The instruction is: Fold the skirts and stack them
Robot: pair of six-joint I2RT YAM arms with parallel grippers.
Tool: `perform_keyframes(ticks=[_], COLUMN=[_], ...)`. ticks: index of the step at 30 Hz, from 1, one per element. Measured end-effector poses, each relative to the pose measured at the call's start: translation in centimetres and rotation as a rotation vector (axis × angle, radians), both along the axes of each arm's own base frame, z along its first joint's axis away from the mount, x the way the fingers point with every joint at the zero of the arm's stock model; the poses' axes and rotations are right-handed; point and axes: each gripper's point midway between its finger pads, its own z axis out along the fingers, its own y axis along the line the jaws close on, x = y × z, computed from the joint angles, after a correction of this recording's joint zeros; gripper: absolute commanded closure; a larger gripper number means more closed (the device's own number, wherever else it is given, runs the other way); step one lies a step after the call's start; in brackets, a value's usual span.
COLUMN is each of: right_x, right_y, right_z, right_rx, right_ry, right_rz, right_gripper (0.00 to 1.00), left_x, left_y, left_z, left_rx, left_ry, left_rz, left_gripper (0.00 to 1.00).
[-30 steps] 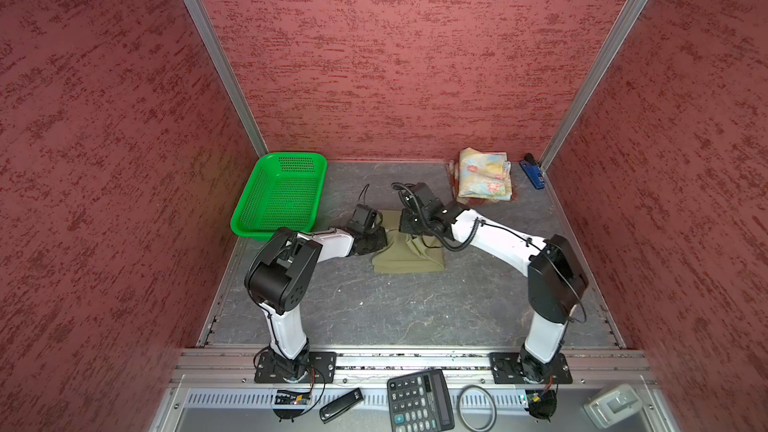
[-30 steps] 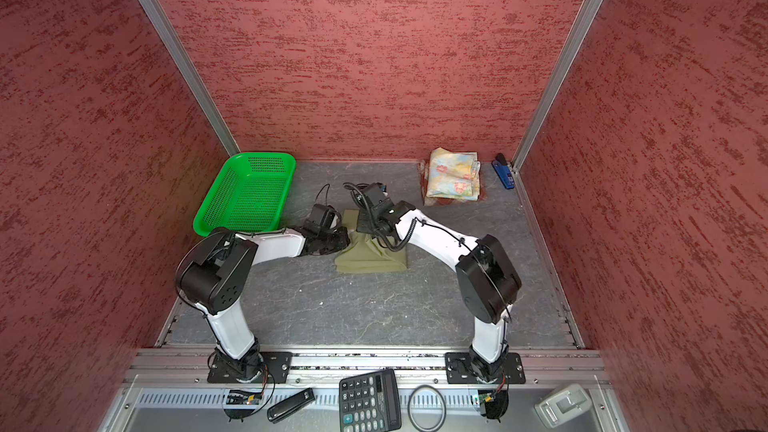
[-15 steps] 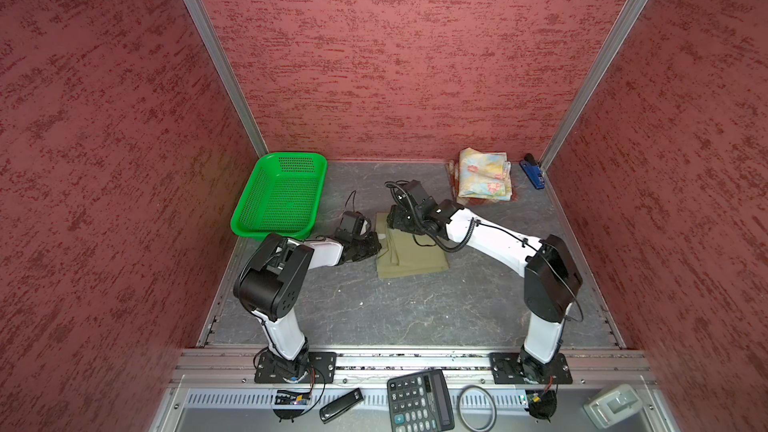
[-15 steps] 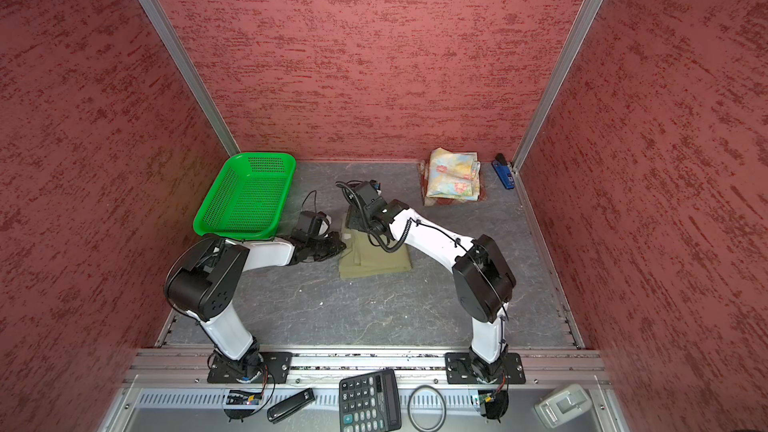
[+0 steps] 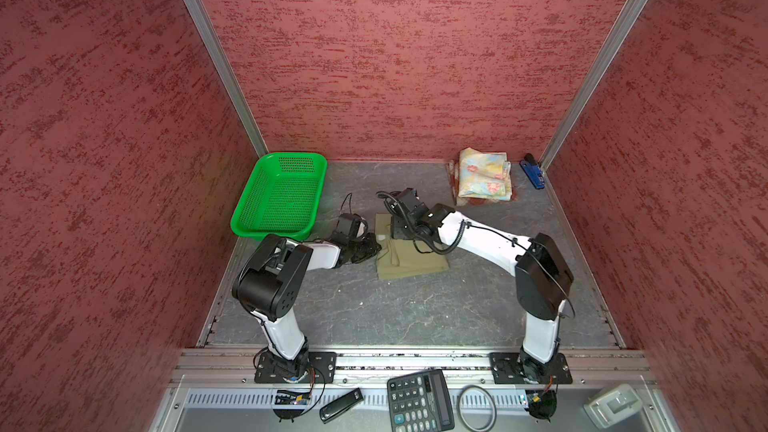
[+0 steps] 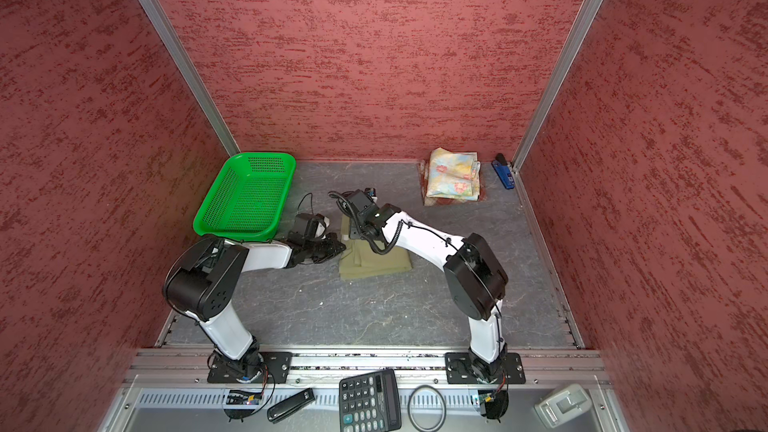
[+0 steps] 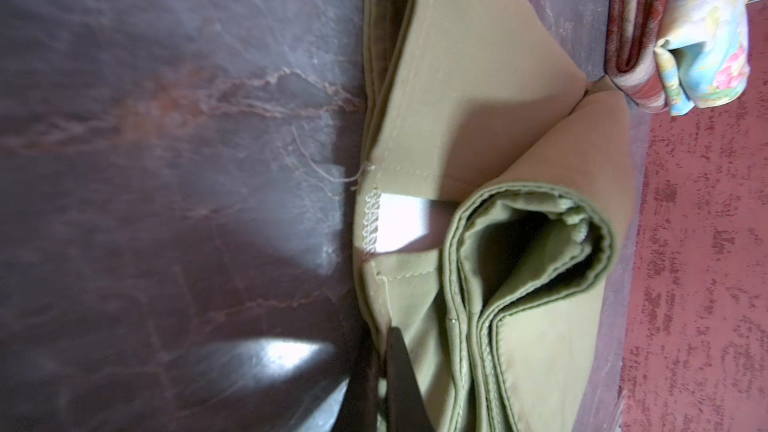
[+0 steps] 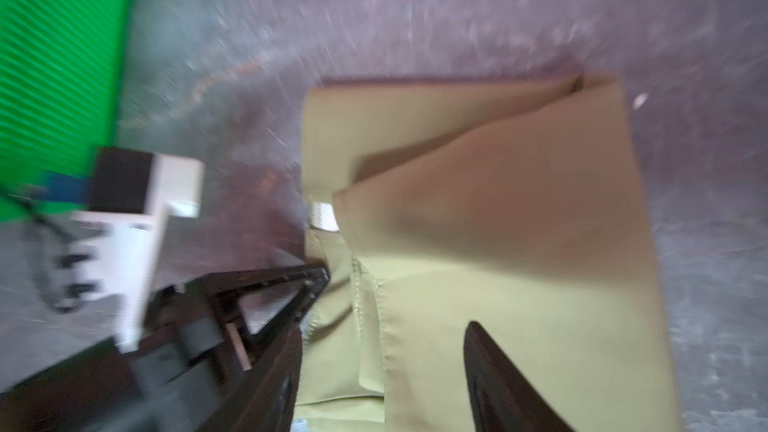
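The right tool (image 8: 384,338) has opened, dropping the fold; the left tool (image 7: 382,347) pinches the khaki skirt (image 5: 411,261) at its edge, so retreating shut could unfold it.

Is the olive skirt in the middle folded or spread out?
Folded. The olive skirt lies as a compact rectangle in both top views, and the left wrist view shows its doubled, layered edges.

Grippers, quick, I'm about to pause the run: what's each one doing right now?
Left gripper: closed, pinching the edge of the olive skirt.
Right gripper: open over the same skirt, holding nothing.
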Motion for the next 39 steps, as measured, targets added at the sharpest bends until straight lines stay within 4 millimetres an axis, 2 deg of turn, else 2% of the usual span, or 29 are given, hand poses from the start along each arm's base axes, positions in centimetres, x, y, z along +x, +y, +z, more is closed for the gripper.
perform_keyframes(ticks=[2,6,11,16,21,23,28,30,35,39], right_x=[-0.1,0.1,0.0,-0.1,-0.3,-0.2,0.1,0.1,0.2,0.1], right_y=[0.5,0.8,0.7,0.6,0.4,0.4,0.7,0.7,0.6,0.4], right_z=[-1.8,-3.8,-5.2,-6.3,-8.4,-8.4,-8.3,-8.2,-8.1,-7.3], right_rx=[-0.04,-0.094,-0.134,-0.16,-0.195,-0.201,-0.195,-0.199,-0.201,-0.186], right_ry=[0.021,0.032,0.039,0.044,0.071,0.067,0.061,0.058,0.052,0.042], right_rz=[0.015,0.027,0.033,0.04,0.049,0.048,0.048,0.046,0.048,0.046], right_gripper=[0.33,0.33,0.37,0.47,0.52,0.58,0.89,0.98,1.0,1.0], left_x=[-0.2,-0.5,-0.8,-0.9,-0.9,-0.9,-0.9,-0.9,-0.9,-0.9], left_y=[-0.1,-0.4,-0.6,-0.8,-0.9,-0.9,-0.9,-0.9,-0.9,-0.9], left_z=[0.0,0.0,0.0,-0.1,-0.1,-0.1,-0.1,-0.1,-0.1,-0.1], left_rx=[-0.018,-0.043,-0.062,-0.08,-0.086,-0.085,-0.086,-0.086,-0.086,-0.087], left_ry=[0.008,0.025,0.034,0.043,0.043,0.043,0.043,0.043,0.043,0.043], left_rz=[0.0,-0.001,-0.005,-0.008,-0.012,-0.012,-0.012,-0.012,-0.011,-0.01], left_gripper=[0.99,0.99,0.99,0.99,1.0,1.0,1.0,1.0,1.0,1.0])
